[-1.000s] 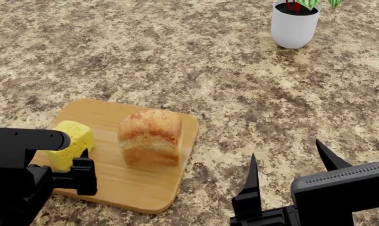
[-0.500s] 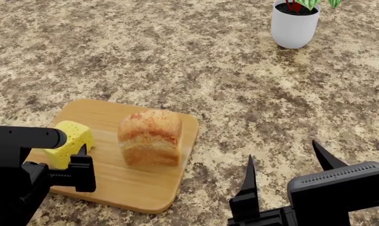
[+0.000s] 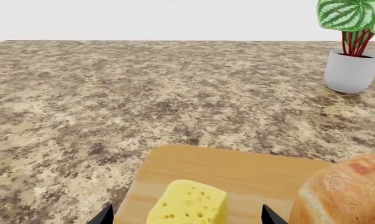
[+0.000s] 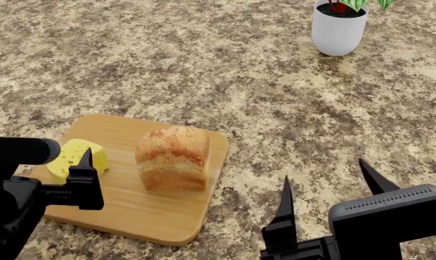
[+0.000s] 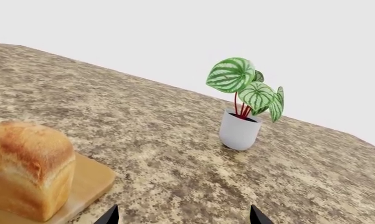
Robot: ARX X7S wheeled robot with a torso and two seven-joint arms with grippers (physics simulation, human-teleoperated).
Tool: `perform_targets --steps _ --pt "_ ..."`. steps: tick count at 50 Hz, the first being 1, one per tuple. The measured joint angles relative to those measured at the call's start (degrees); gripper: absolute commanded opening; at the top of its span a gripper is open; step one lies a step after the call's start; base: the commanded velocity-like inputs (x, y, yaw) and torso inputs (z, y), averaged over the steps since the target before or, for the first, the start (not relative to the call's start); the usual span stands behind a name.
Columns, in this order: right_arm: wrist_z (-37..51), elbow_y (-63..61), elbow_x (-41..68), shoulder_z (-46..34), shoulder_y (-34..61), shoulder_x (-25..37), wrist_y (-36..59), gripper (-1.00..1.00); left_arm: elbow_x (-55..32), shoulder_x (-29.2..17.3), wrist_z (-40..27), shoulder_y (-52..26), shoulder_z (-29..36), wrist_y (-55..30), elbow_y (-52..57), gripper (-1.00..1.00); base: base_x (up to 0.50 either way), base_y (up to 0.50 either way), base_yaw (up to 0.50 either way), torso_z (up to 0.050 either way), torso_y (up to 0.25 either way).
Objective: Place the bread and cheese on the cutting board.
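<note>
The light wooden cutting board (image 4: 160, 216) lies on the speckled counter at the near left. The bread (image 4: 173, 157) stands upright near the board's middle. The pale yellow cheese (image 4: 77, 156) rests on the board's left part, beside the loaf and apart from it. My left gripper (image 3: 187, 213) is open, its two black fingertips standing wide on either side of the cheese (image 3: 190, 203) with board showing in both gaps. My right gripper (image 4: 325, 173) is open over bare counter right of the board, nothing between its fingers.
A white pot with a green-leaved plant (image 4: 339, 30) stands at the far right of the counter. The granite-patterned counter (image 4: 203, 70) stretches behind and to the right of the board. My left arm (image 4: 15, 151) hides the board's near left corner.
My left arm has shifted leftward and its visible finger now sits higher beside the cheese. Cheese and bread stay where they were on the board. The right gripper has barely moved.
</note>
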Motion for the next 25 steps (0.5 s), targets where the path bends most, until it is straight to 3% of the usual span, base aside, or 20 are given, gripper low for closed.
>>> perform_targets --steps 25 --pt "2.5 -2.6 -0.8 -0.3 0.4 -0.1 1.2 1.00 0.0 -1.4 3.3 8.7 -3.9 10.9 11.6 1.00 0.00 0.00 0.00 0.000 0.000"
